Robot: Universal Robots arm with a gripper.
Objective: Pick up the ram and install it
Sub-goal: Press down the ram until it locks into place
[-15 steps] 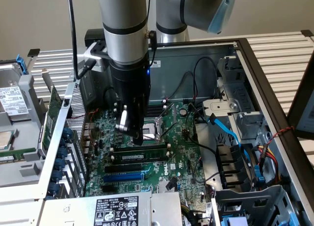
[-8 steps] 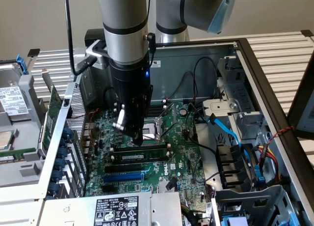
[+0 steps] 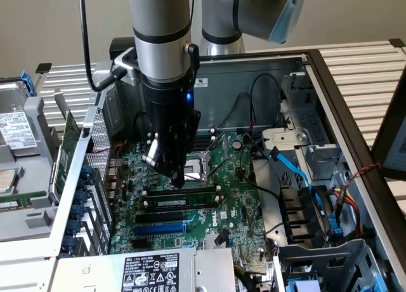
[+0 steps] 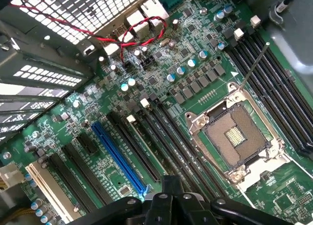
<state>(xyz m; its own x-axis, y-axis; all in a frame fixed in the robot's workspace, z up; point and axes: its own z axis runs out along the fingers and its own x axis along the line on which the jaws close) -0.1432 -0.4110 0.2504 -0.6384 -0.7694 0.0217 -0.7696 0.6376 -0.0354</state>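
Green and studded with dark chips, the ram (image 3: 184,204) sits lengthwise in a black slot on the motherboard (image 3: 238,206), beside an empty slot and just beyond the blue slot (image 3: 162,229) on the side toward the camera. Directly above, the robot arm's hand (image 3: 178,179) points straight down, its fingers drawn fully together with nothing between them, the tip hanging just over the stick's upper edge. In the wrist view the hand (image 4: 171,183) hovers above the row of long black slots, with the open processor socket (image 4: 236,136) to one side. Red and black twisted wires (image 4: 128,35) trail across the board near the perforated metal wall (image 3: 96,153) of the computer case.
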